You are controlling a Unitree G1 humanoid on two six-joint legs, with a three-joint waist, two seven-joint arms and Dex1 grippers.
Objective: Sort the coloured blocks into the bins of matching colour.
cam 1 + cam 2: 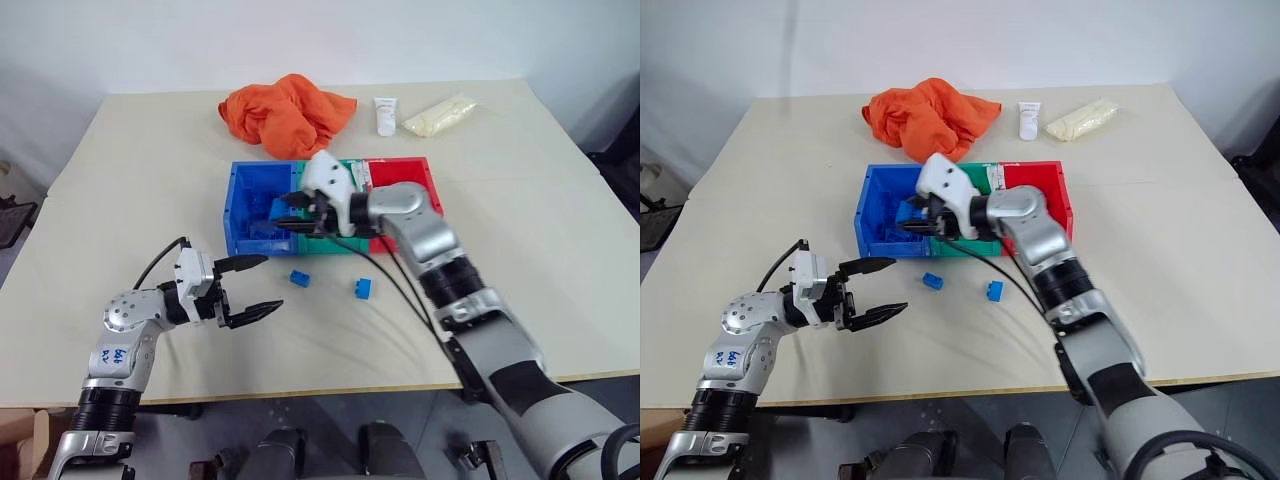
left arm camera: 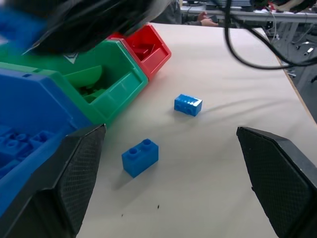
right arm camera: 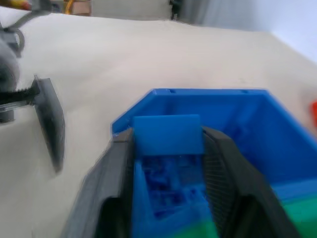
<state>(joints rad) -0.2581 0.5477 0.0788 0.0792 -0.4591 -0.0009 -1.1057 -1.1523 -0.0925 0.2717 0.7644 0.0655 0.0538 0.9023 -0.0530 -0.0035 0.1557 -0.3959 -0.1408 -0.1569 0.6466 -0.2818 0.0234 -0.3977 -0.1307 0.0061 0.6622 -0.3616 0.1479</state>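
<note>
Overhead, from the head camera: right gripper (image 1: 297,208) poised above the blue bin (image 1: 250,190), fingers clamped on a blue block; drop point directly beneath, so nothing left but to let go. Blue, green (image 1: 345,166) and red (image 1: 400,170) bins joined in a row mid-table. Left gripper (image 1: 250,288) hanging wide open and empty near the blue bin's front edge, pointing toward two loose blue blocks (image 1: 299,278) (image 1: 362,288) just in front of the bins; nearer to both than the right arm.

Next, from the left wrist: nearer loose block (image 2: 140,156) lying between the spread fingers (image 2: 79,168), long axis skewed to them, two studs up.

Finally, from the right wrist: held blue block (image 3: 167,134) pinched flat-faced between both fingers, blue bin wall (image 3: 208,99) behind and below, more blue blocks inside.
</note>
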